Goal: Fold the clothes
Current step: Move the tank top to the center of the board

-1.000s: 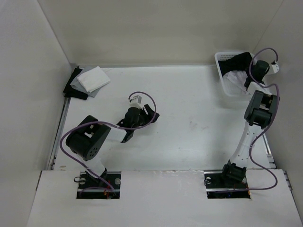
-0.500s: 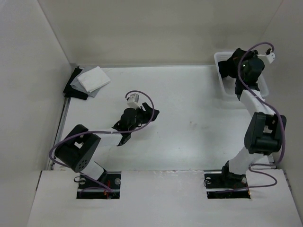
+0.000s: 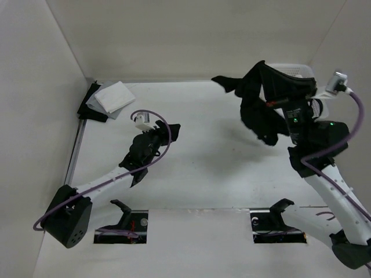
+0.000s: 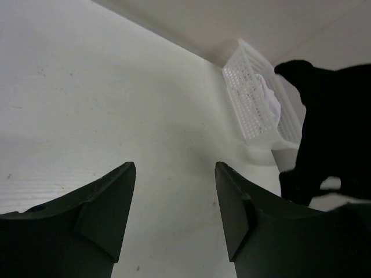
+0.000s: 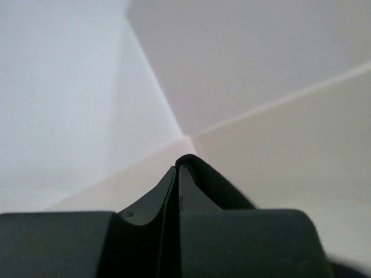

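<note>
Clothes: black short-sleeve shirt, bunched, hanging in air off right tool, just near-left of basket, clear of desk.
Right tool: jaws pressed together, clamped on clothes. Cloth at jaw tips visible in wrist view; grip judged from top view too.
Left tool: jaws wide apart, holding nothing, over desk well left of basket.
Handling (judgement): light, limp, no stiffness; will sag and twist from a single pinch. Not fragile, low slip. Best hold: shoulder seams or hem corners, one per tool, to spread flat.
Basket contents: white garment; anything else not visible.
Fabric squares: stacked at far desk corner, well left of basket.
</note>
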Robot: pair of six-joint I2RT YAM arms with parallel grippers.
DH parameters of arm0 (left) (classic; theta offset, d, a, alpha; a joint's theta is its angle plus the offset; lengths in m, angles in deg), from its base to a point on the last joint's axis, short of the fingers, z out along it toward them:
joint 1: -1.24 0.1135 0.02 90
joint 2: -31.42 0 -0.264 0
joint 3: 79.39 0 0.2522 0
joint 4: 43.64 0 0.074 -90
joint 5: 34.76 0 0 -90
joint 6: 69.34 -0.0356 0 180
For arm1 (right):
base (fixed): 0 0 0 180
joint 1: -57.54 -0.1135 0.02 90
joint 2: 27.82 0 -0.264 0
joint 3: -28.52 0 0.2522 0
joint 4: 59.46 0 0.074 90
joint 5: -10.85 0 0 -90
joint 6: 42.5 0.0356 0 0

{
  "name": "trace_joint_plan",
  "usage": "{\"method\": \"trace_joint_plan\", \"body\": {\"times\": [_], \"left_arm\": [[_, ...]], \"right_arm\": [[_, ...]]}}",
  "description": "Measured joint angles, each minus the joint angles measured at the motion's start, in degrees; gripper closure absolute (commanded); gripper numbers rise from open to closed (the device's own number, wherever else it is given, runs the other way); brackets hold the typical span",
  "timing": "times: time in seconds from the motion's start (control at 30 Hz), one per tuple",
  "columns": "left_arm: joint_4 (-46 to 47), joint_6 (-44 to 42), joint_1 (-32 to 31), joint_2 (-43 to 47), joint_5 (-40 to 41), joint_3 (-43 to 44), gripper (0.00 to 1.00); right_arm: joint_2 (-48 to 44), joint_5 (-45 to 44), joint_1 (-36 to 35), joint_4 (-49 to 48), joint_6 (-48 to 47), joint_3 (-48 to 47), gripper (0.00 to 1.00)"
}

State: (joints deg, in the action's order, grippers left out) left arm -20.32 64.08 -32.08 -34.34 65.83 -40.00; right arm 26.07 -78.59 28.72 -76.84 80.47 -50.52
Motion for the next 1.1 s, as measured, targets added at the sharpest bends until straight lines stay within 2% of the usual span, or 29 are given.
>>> {"method": "trace_joint_plan", "body": {"times": [0.13, 0.27, 0.37, 0.47, 0.57, 0.7, 0.77, 0.8, 0.83, 0.93, 0.97, 1.03, 1.07, 1.1], "left_arm": [[-6.5, 0.2, 2.2, 9.2, 3.5, -1.2, 0.45], [-12.9, 0.8, 7.2, 20.9, 7.0, -2.4, 0.45], [-15.4, 1.4, 10.4, 25.7, 8.4, -2.4, 0.45], [-17.7, 1.8, 11.7, 26.7, 8.8, -2.4, 0.47], [-20.3, 2.0, 11.6, 25.7, 8.7, -2.9, 0.50], [-24.1, 1.7, 8.2, 23.1, 8.8, -3.9, 0.53], [-25.0, 1.6, 5.9, 21.3, 8.9, -3.9, 0.54], [-25.1, 1.4, 3.2, 18.7, 9.3, -3.9, 0.54], [-25.1, 1.4, 2.9, 18.4, 9.3, -3.9, 0.54], [-24.5, 1.3, -1.4, 11.6, 10.3, -3.9, 0.53], [-24.4, 1.2, -2.5, 9.2, 10.4, -3.8, 0.53], [-24.4, 0.7, -4.1, 4.7, 10.7, -3.4, 0.52], [-24.4, 0.2, -4.7, 2.0, 11.0, -2.6, 0.52], [-24.3, -0.4, -5.2, -1.1, 11.2, -1.2, 0.53]], "right_arm": [[-4.9, 0.7, -10.1, -0.8, -0.6, -0.6, 0.94], [-3.9, 2.1, -15.6, -1.0, 0.1, 0.0, 0.92], [-0.2, 3.4, -14.0, -2.8, 2.7, 3.6, 0.91], [11.2, 5.6, -5.9, -6.5, 7.3, 5.4, 0.92], [26.7, 8.2, -0.6, -6.9, 11.3, 2.3, 0.91], [51.2, 11.5, 5.8, -2.4, 17.1, -9.2, 0.85], [56.8, 12.5, 8.1, 0.7, 19.3, -11.4, 0.83], [58.7, 12.8, 9.9, 3.4, 20.2, -11.6, 0.79], [58.7, 12.9, 10.1, 3.7, 20.4, -11.6, 0.78], [57.9, 12.6, 11.1, 4.0, 20.6, -10.2, 0.63], [57.2, 12.5, 11.0, 3.7, 20.5, -9.3, 0.61], [54.9, 12.0, 10.6, 2.8, 20.4, -5.6, 0.58], [53.7, 11.8, 10.4, 2.4, 20.3, -3.5, 0.59], [52.4, 11.3, 10.3, 2.1, 19.9, -0.8, 0.65]]}}
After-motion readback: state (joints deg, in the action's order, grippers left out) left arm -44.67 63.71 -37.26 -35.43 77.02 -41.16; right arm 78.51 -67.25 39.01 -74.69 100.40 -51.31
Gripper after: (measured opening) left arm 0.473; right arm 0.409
